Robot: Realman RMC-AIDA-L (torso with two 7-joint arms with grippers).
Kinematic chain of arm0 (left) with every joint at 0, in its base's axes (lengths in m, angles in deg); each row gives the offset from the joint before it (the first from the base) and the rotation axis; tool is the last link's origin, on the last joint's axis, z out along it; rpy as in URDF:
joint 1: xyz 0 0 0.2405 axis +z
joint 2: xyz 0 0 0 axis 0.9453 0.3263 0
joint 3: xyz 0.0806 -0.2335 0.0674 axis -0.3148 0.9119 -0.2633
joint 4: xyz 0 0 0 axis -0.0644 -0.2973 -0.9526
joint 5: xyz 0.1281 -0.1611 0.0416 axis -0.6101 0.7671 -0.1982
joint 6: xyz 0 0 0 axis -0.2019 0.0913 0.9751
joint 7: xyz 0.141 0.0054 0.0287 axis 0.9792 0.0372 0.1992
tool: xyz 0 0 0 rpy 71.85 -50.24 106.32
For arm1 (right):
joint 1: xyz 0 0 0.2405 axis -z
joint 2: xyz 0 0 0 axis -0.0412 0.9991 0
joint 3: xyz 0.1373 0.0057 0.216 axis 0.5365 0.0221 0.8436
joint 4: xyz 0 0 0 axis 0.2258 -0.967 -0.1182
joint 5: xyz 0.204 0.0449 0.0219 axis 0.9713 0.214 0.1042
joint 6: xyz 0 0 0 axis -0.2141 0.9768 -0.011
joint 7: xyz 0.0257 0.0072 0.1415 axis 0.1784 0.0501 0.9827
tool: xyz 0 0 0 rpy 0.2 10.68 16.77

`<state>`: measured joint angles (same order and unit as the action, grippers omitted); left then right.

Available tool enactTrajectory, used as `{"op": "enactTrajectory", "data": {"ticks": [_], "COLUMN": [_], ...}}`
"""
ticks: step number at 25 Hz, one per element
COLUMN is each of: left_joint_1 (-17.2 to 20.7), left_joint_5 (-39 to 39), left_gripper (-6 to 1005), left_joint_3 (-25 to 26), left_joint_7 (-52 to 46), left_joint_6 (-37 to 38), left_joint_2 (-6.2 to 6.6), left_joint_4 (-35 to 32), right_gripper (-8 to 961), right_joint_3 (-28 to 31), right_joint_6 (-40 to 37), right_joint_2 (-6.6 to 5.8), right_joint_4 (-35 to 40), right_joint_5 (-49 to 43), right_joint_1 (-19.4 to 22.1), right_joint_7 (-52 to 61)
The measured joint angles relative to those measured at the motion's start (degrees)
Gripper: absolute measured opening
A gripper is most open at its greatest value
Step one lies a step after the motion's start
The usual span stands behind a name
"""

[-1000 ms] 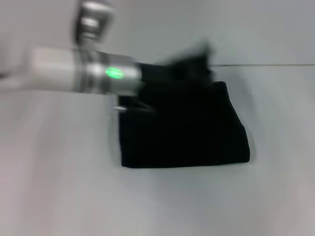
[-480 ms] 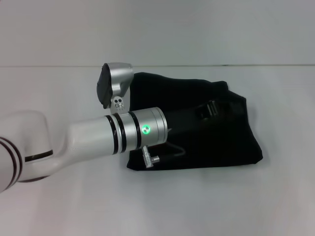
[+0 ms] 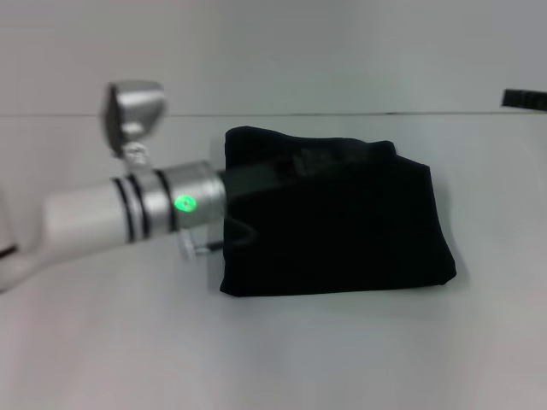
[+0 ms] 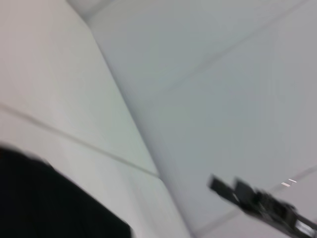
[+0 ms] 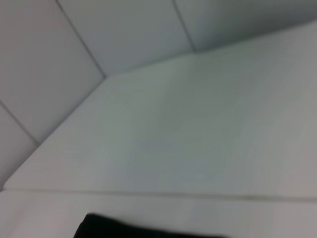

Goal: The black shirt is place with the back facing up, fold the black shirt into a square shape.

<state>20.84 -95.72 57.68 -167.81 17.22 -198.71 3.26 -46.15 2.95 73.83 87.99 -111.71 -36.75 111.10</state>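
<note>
Head view is showing the black shirt [image 3: 342, 218] lying folded on the white table [image 3: 282, 350]; the left gripper [image 3: 312, 162] is reaching over its far-left part, jaw state unclear.

Left arm [image 3: 128, 213] crosses the black shirt's [image 3: 342, 231] left edge; bare table [image 3: 342, 359] lies around it.

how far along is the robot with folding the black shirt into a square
Mostly done, it seems. The black shirt lies on the white table as a compact, roughly square bundle, no sleeves sticking out. The left gripper reaches over its far left part; whether it grips fabric can't be told. The right gripper sits at the far right edge. Left, probably: neatening the slanted right edge and withdrawing.
</note>
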Motion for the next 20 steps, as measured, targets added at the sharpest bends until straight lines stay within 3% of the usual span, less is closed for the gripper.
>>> {"op": "enactTrajectory", "data": {"ticks": [5, 10, 16, 20], "left_joint_1": [3.6, 4.9, 5.6, 5.7], "left_joint_5": [0.0, -0.2, -0.6, -0.6], "left_gripper": [703, 864, 946, 946], "left_joint_3": [-2.8, -6.6, -9.4, -9.8], "left_joint_7": [1.8, 5.6, 8.4, 8.9], "left_joint_6": [-0.9, -4.7, -10.7, -12.2], "left_joint_2": [1.44, 3.57, 3.67, 3.68], "left_joint_4": [-8.9, -12.3, -14.8, -14.8], "right_gripper": [896, 896, 895, 895], "right_joint_3": [-2.6, -3.0, -3.4, -3.5], "right_joint_6": [0.2, 2.3, 5.0, 9.1], "right_joint_2": [0.03, 0.48, 1.51, 3.49], "right_joint_4": [-5.8, -11.0, -14.1, -14.8], "right_joint_5": [-3.1, -3.5, -3.6, -3.5], "right_joint_1": [-3.0, -4.4, -4.9, -5.4], "right_joint_7": [6.5, 9.7, 12.1, 12.2]}}
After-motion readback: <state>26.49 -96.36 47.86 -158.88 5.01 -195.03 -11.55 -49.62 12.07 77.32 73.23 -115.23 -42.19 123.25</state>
